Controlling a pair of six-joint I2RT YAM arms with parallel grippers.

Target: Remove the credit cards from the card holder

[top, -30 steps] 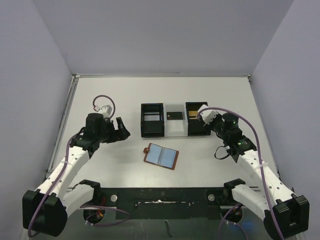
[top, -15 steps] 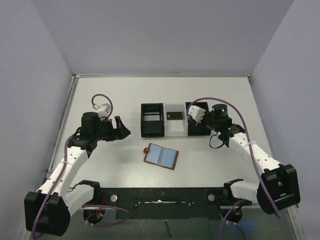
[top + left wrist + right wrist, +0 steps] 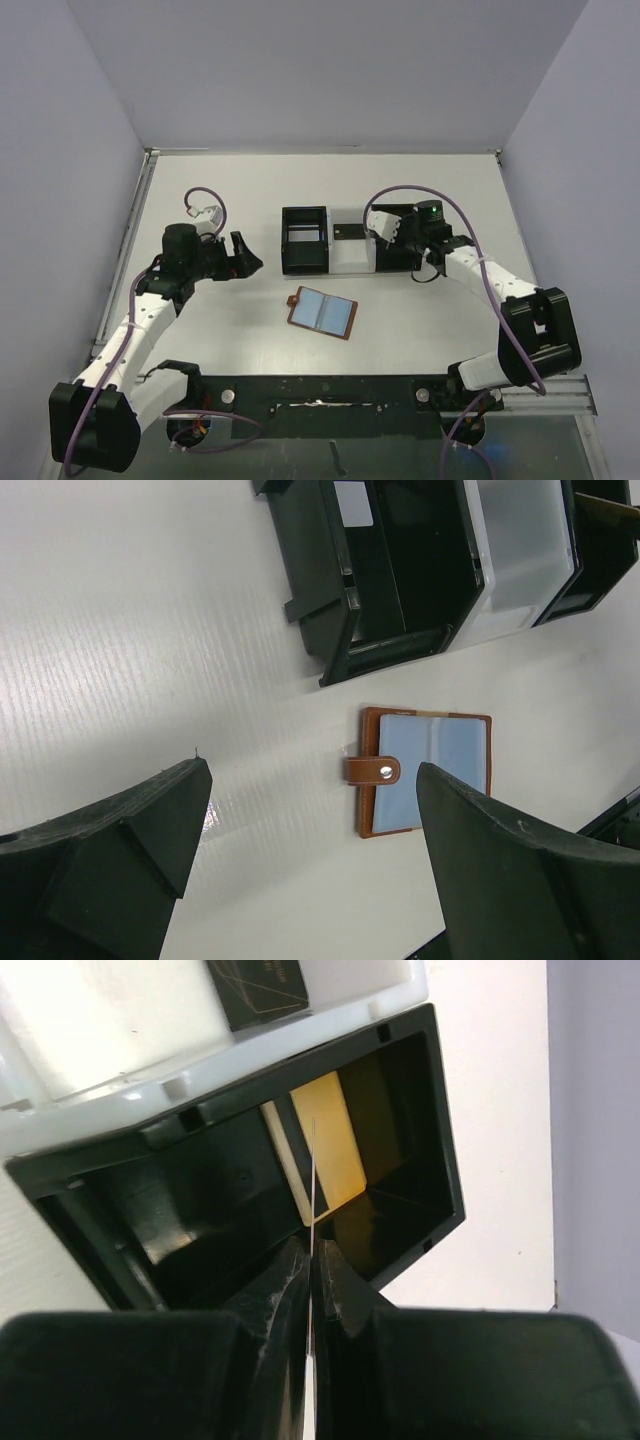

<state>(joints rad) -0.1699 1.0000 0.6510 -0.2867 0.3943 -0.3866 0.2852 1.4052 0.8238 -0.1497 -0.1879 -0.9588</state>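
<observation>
Landmark: black-and-white tray (image 3: 285, 245), mid-table.

- Card holder (image 3: 322, 313) lies open and flat on the table just on the near side of the tray, blue-grey pockets up and snap tab (image 3: 372, 771) pointing away from its right half. Nothing is touching it.
- Right gripper (image 3: 312, 1250) hangs over the tray's right-hand black compartment (image 3: 440, 1160). The fingers are pressed together on a thin pale edge that stands up between them. I take it for a credit card seen edge-on (image 3: 313, 1180), held above that compartment and not yet let go.
- A gold card (image 3: 330, 1150) lies flat on the floor of that same compartment, so I count it as already out and delivered.
- A small black card (image 3: 262, 985) sits in the tray's white middle section. It is not one of mine.
- Left gripper (image 3: 315, 800) is off the tray's left side, well apart from it, with its fingers spread wide and holding nothing. Its camera looks down towards the card holder.

My read on progress is well along: one card is down and a second is at the drop point. What is left is to release it and then check the pockets. From these views I cannot tell whether any card remains tucked inside.
</observation>
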